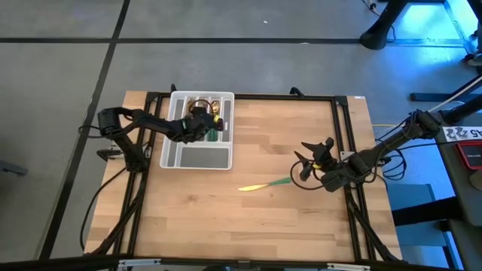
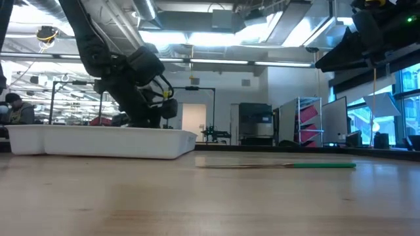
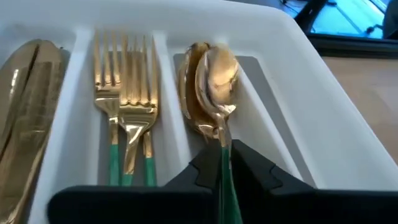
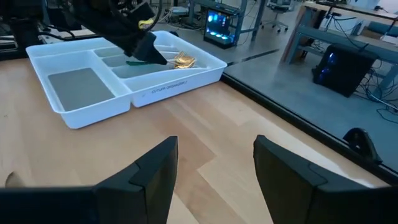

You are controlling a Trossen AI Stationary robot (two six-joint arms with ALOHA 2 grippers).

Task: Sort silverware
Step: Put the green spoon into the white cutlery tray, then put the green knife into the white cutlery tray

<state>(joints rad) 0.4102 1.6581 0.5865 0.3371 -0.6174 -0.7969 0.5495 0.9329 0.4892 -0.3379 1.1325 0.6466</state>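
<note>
Nearest the low camera lay bare table (image 2: 210, 203), and on it one utensil (image 2: 289, 166), gold head and green handle, well apart from the tray (image 2: 98, 141). The left gripper (image 3: 225, 168) hung over the tray's spoon slot, jaws clamped on a spoon (image 3: 214, 78) above others stacked there. Forks (image 3: 127, 99) filled the next slot, knives (image 3: 25, 87) the one beyond. The right gripper (image 4: 214, 162) waited near the table's right edge, jaws apart.
</note>
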